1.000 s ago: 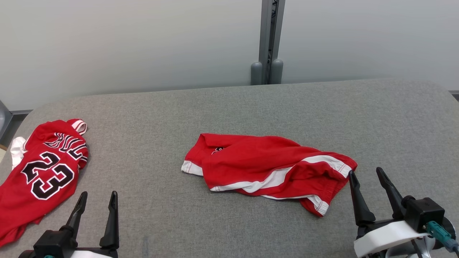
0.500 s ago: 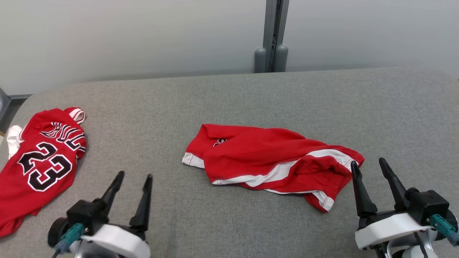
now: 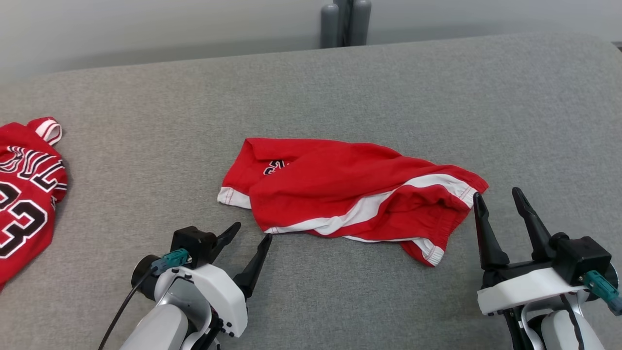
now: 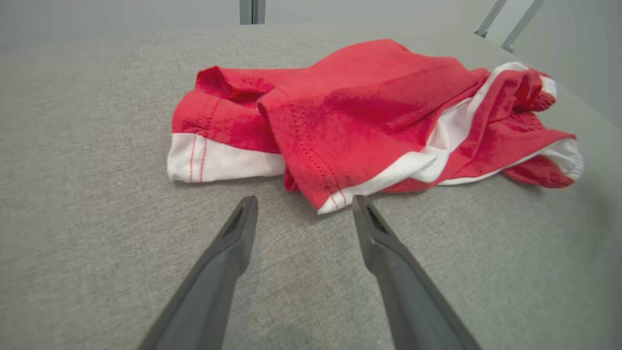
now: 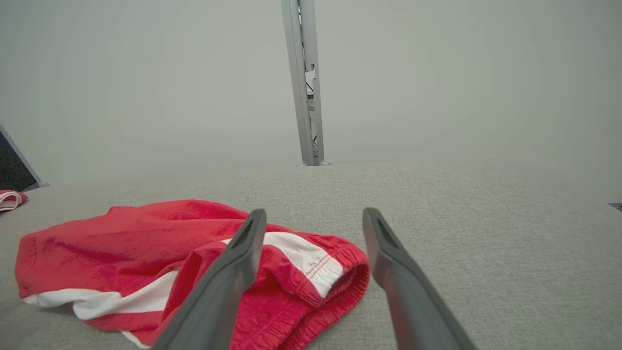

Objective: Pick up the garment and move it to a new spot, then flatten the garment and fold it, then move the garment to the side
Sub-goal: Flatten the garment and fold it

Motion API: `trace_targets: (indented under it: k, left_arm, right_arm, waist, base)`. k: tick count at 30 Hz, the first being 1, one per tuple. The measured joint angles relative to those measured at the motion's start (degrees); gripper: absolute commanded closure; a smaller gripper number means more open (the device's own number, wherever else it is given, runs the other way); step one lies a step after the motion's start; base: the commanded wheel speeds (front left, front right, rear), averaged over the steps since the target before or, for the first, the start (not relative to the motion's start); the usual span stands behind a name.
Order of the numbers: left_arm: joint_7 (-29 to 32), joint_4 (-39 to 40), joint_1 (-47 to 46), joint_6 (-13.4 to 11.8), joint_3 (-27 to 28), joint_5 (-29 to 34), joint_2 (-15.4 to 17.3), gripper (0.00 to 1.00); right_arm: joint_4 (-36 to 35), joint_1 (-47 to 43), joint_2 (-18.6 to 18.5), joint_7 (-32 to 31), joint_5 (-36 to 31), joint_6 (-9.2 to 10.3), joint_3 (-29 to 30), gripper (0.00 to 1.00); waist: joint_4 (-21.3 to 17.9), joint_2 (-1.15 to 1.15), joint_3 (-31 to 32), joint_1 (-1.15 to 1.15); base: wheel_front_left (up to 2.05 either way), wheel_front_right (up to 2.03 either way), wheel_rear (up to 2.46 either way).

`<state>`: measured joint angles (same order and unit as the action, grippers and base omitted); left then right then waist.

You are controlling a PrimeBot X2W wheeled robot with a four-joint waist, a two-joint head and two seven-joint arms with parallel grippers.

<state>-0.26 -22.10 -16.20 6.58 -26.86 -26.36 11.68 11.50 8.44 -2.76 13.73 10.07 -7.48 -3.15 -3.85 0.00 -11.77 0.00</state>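
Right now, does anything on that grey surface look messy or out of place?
Yes: the red shorts lie crumpled in the middle, folded over themselves, waistband bunched beside the right gripper. Nothing looks torn or spilled.

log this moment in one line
stage: pre-grasp | left hand: open, by shorts leg hem | right hand: open, beside waistband | shorts: crumpled, unheld

The left end effector (image 3: 253, 231) angles toward the right, its two dark fingers spread apart, empty. The right end effector (image 3: 495, 193) points forward, fingers equally spread, gripping nothing.
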Motion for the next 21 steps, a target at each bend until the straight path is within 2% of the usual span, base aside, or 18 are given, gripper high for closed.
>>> trace_targets:
  k: [10, 11, 12, 13, 21]
  left_arm:
    - [-3.0, -7.9, -5.2, 0.7, -4.7, -1.5, 0.3, 0.00]
    - [-3.5, -8.3, -5.5, 0.9, -5.1, -1.8, 0.4, 0.18]
    - [-3.8, -8.5, -5.8, 0.9, -5.5, -2.1, 0.5, 0.78]
    - [-4.1, -8.7, -6.0, 0.9, -6.0, -2.5, 0.6, 1.00]
    - [-6.6, -8.3, -6.5, 0.9, -9.2, -4.5, 2.7, 1.00]
  right_arm:
    - [0.5, 1.0, 0.0, 0.7, 0.0, -0.01, 1.0, 0.00]
    - [0.5, 1.1, 0.0, 0.9, 0.0, -0.01, 1.0, 0.00]
    - [0.6, 1.1, 0.0, 0.9, 0.0, -0.01, 1.0, 0.00]
    - [0.8, 1.1, 0.0, 0.9, 0.0, -0.01, 1.1, 0.00]
    - [4.2, 1.3, -0.1, -0.1, 1.1, -0.01, 2.1, 0.00]
  waist:
    - [-2.6, 0.00, -2.8, 0.00]
    - [-2.7, 0.00, -2.8, 0.00]
    - [-2.7, 0.00, -2.8, 0.00]
    - [-2.7, 0.00, -2.8, 0.00]
    - [-2.0, 0.00, -2.0, 0.00]
  base:
    - [0.00, 0.00, 0.00]
    - [0.00, 0.00, 0.00]
    - [0.00, 0.00, 0.00]
    - [0.00, 0.00, 0.00]
    - [0.00, 0.00, 0.00]
